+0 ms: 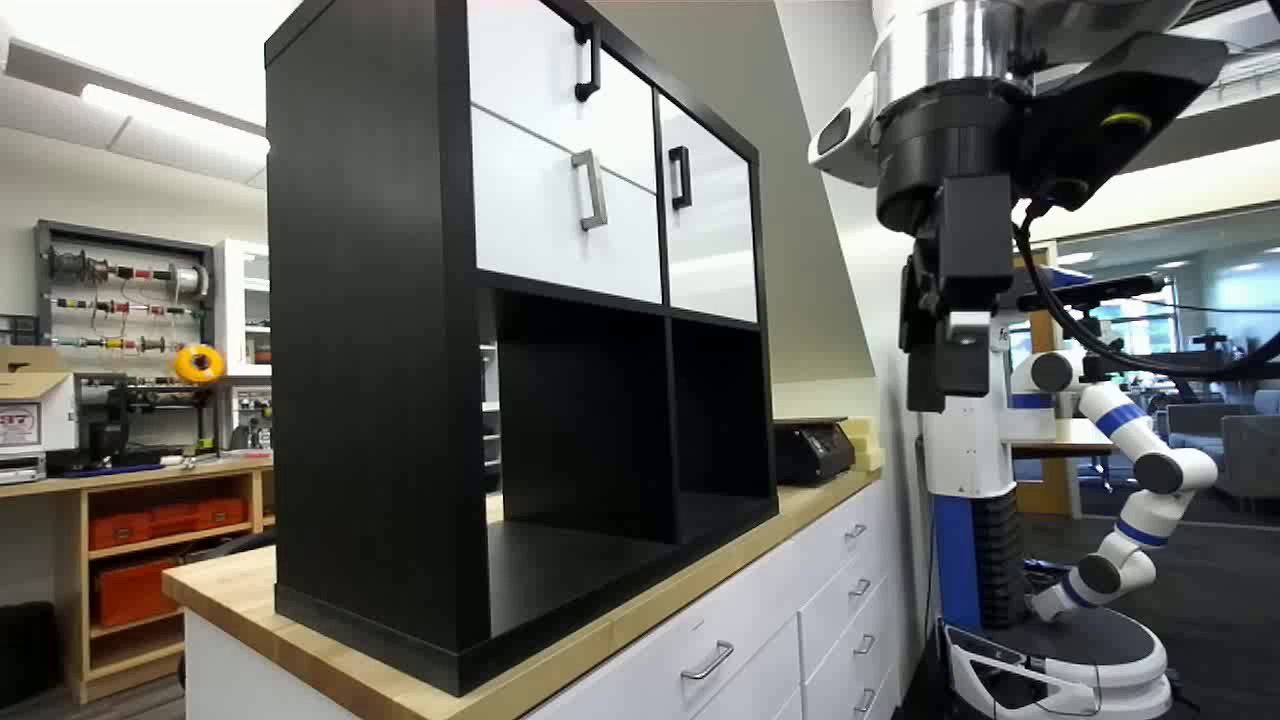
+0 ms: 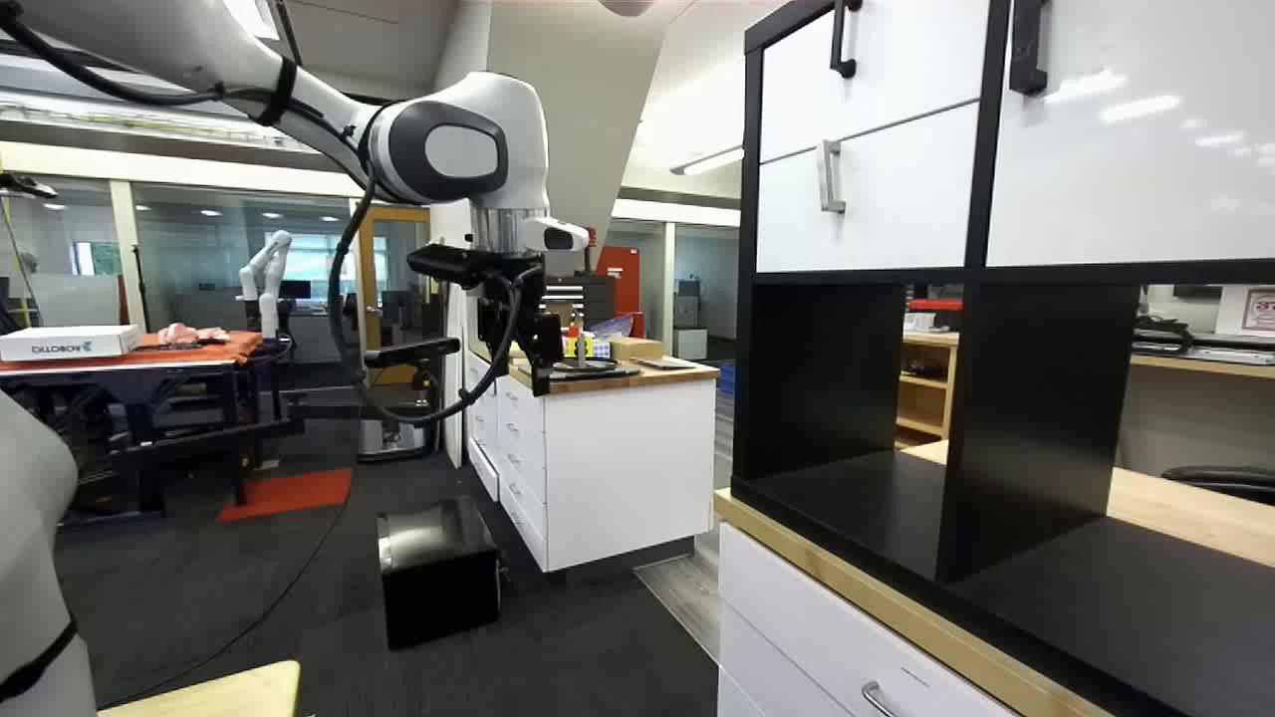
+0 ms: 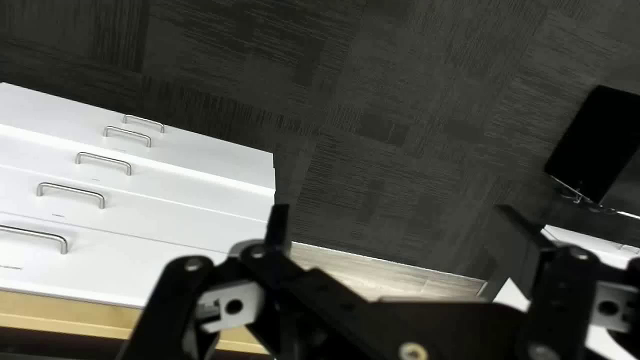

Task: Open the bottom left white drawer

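The bottom left white drawer is the lower white front in the left column of the black shelf, in both exterior views. Its upright handle looks silver-grey, and it is shut. Above it is a white front with a black handle; to the right is a larger white front, also black-handled. My gripper hangs pointing down to one side of the shelf, well apart from the drawer, in both exterior views. In the wrist view its fingers are wide apart with nothing between them. The shelf drawer is outside the wrist view.
The shelf stands on a wood-topped white counter with silver-handled drawers, which also show in the wrist view. A black box is on the carpet. Another white counter stands behind the gripper. A cable loops beside the arm.
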